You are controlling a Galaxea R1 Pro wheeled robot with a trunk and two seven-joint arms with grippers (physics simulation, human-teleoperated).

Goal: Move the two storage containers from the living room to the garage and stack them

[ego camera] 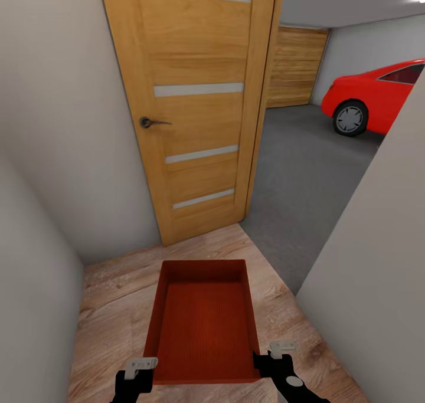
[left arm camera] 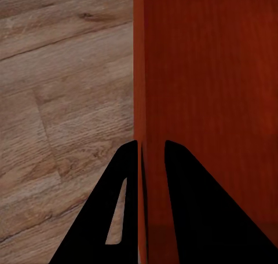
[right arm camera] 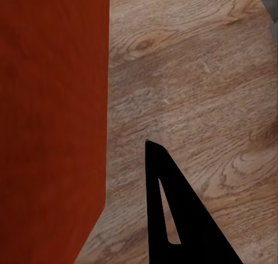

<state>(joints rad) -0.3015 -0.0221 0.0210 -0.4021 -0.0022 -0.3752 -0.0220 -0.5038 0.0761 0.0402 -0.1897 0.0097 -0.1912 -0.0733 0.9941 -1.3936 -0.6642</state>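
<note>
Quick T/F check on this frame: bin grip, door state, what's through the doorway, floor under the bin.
1. Both hands hold one bin. True: the left hand and the right hand sit at the side walls of the bin; in the left wrist view the fingers straddle its wall.
2. The bin holds a second bin. False: it is empty, ribbed bottom bare.
3. The door is shut. False: the door stands open, with the garage floor showing beside it.
4. A red car is parked beyond the doorway. True: the car sits at upper right.
5. The bin is over concrete. False: wood planks lie beneath it.
</note>
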